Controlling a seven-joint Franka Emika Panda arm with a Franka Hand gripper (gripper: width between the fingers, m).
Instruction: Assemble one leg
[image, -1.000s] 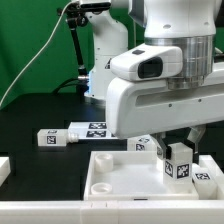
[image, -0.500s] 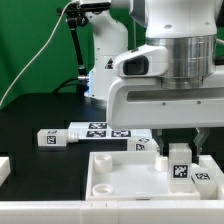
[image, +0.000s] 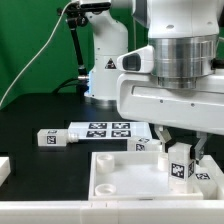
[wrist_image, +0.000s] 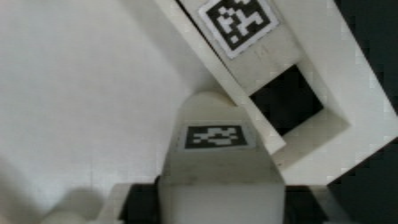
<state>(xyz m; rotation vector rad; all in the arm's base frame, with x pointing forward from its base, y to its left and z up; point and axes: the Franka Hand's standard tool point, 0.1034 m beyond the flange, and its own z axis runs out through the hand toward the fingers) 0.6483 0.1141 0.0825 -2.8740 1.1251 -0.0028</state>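
While the arm fills the upper right of the exterior view, the nearest thing, low in the frame, is a white rail, and just behind it is the white rimmed tabletop, lying flat on the black bench with its raised edge toward the camera. Over its right part, in the lower right of the frame, the claw pinches the leg, a finger on either side of it and a tag marker facing the camera; the leg stands upright at the tabletop's right corner region (whether its foot touches the surface cannot be told). The wrist view shows the same leg close up between the fingers, a tag on its face, with the tabletop's rim running past it. Just behind the tabletop, mid-frame, the marker board lies flat with several tags, and left of it sits another small tagged leg. Farthest back, in the upper left, hangs a green backdrop.
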